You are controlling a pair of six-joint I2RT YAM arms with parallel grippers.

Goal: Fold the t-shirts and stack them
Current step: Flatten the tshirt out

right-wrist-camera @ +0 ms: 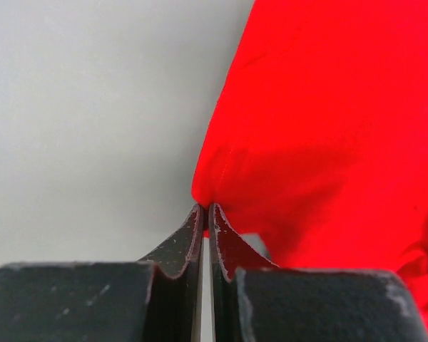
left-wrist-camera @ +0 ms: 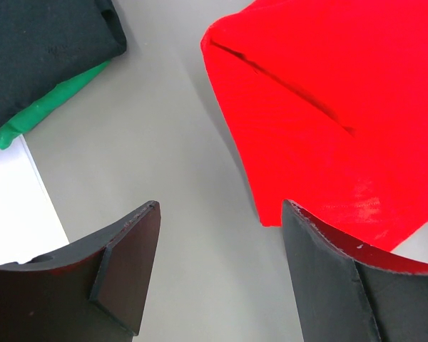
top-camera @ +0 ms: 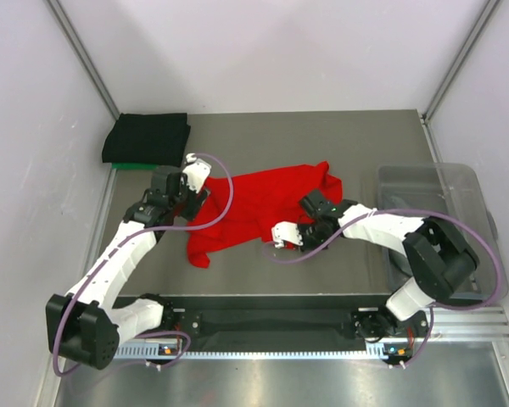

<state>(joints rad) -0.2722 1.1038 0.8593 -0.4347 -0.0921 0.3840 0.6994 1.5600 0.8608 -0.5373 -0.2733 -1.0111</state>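
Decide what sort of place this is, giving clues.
Probably a robotics lab cell: white panels wall a grey table, and two robot arms bolted at its edge handle a red t-shirt.

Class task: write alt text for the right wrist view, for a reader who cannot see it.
The right end effector, closed tight, pinches the edge of a bright red t-shirt. The cloth fills the right side; bare grey table fills the left.

Bright red t-shirt point(top-camera: 254, 208); black t-shirt point(top-camera: 146, 138); green t-shirt point(left-wrist-camera: 28, 117); grey table point(top-camera: 322, 136).
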